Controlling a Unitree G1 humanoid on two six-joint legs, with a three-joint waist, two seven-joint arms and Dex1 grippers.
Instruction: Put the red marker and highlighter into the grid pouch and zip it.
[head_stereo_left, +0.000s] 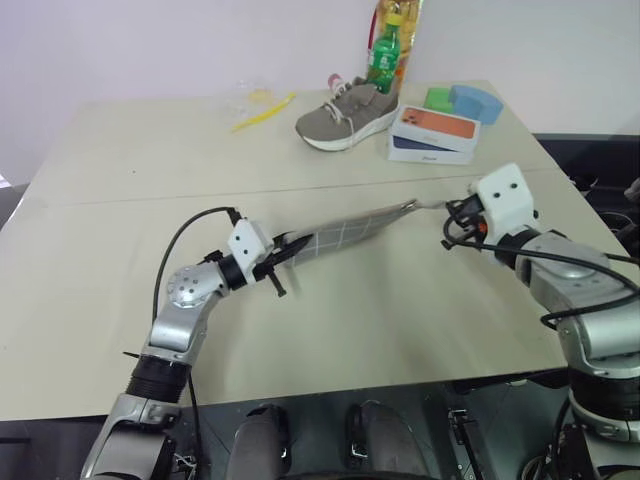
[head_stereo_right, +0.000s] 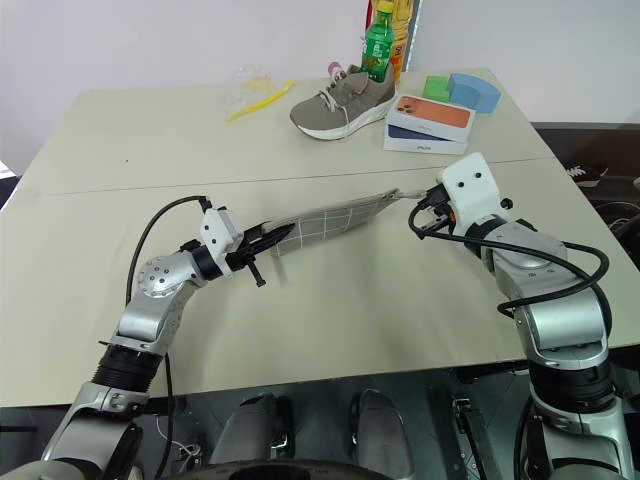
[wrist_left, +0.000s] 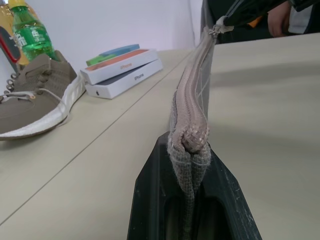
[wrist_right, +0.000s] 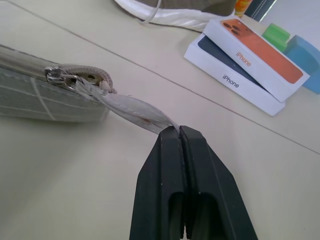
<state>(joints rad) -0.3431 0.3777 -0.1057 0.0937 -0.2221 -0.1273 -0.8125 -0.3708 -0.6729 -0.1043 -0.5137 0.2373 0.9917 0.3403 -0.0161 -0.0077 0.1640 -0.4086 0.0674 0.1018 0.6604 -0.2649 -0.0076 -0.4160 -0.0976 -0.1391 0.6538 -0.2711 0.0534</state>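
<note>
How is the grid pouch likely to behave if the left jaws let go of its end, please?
Probably floppy: the grid pouch is thin fabric, held taut between the left gripper and the zipper pull tab in the right gripper. It looks light and would likely drop and dangle.

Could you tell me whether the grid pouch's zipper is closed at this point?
Closed. The grid pouch hangs stretched between both grippers; its slider sits at the end by the right gripper, and the zipper teeth meet along the edge.
</note>
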